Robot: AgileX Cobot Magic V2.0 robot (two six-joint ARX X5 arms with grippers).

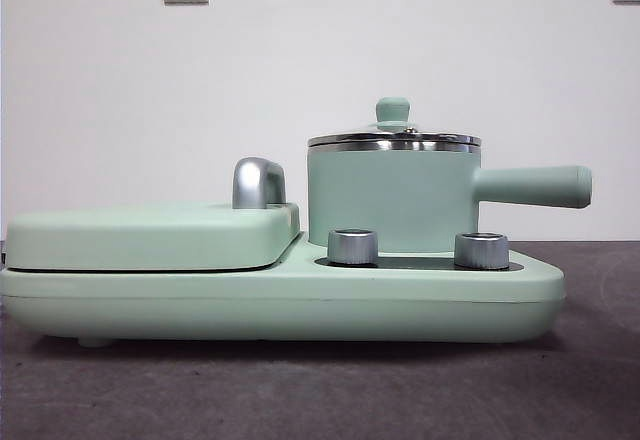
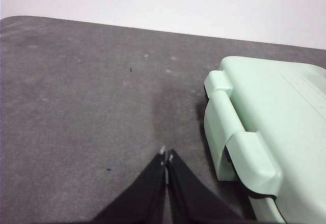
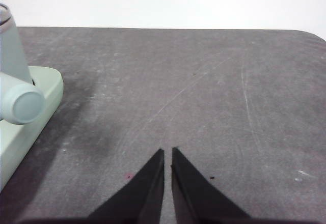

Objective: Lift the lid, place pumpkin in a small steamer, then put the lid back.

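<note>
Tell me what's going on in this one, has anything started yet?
Nothing is being handled yet. The lid sits on the small steamer, which stands on the green appliance base beside its flat cover. The left gripper hangs over bare table near the base, jaws shut and empty. The right gripper hangs over the table off the pot handle's end, jaws nearly shut, also empty. No pumpkin is in view.

A matt mint-green small steamer (image 1: 390,200) with a polished chrome rim carries a lid (image 1: 394,138) edged in shiny chrome, topped by a smooth mint knob. Beneath the steamer, the appliance base (image 1: 290,300) looks like smooth satin plastic, with two ridged silver metal knobs (image 1: 352,246). Beside the steamer, the flat cover (image 1: 150,235) bears a glossy chrome handle (image 1: 257,182). The grey table (image 3: 204,81) appears matt and scuffed.
</note>
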